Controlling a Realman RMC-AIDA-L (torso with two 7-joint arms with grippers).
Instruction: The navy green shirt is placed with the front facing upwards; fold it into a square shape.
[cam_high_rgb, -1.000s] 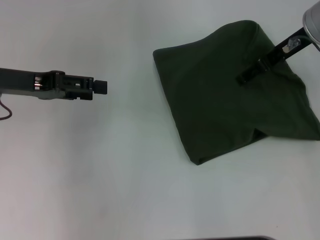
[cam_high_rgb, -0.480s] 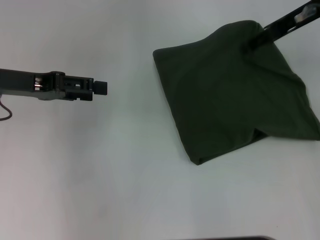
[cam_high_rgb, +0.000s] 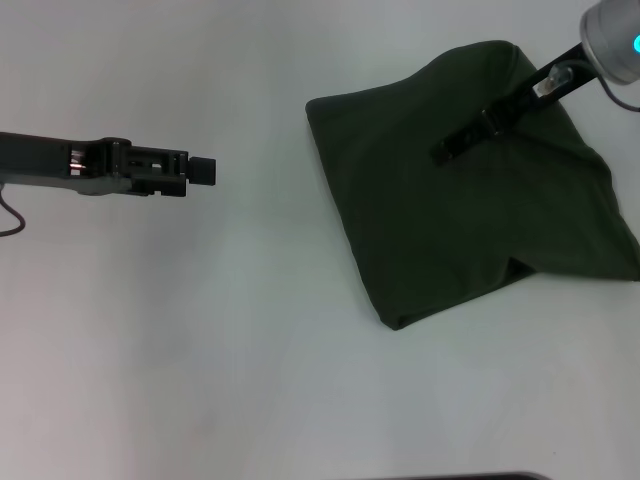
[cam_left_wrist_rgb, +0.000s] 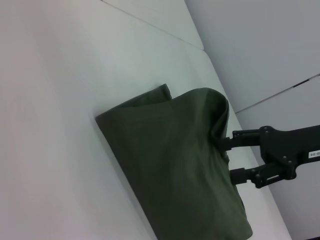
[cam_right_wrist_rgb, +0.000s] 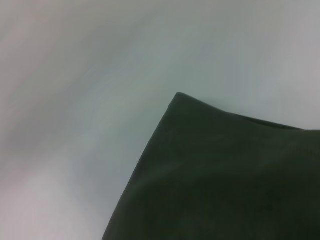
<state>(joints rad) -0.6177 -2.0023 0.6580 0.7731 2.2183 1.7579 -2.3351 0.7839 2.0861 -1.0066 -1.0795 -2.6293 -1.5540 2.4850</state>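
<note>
The shirt (cam_high_rgb: 470, 190) lay folded into a rough 4-sided bundle on the right half of the table (cam_high_rgb: 250, 350), plain dark green side up, no lettering showing. One corner pointed toward me, and a loose flap stuck out at its right edge.

My right gripper (cam_high_rgb: 445, 152) reached in from the far right corner and sat over the upper middle of the shirt. In the left wrist view its 2 fingers (cam_left_wrist_rgb: 235, 140) stood parted, 1 above the other, at a raised hump of cloth (cam_left_wrist_rgb: 212, 107); I could not tell whether they pinched any fabric. My right wrist view showed only a corner of the shirt (cam_right_wrist_rgb: 220, 175) against the table.

My left gripper (cam_high_rgb: 204, 172) hung over the bare left side of the table, well apart from the shirt, pointing toward it; I could not tell how far open it was.

The table was a smooth, pale, matte surface. In the left wrist view a light grey wall (cam_left_wrist_rgb: 270, 45) rose behind its far edge.
</note>
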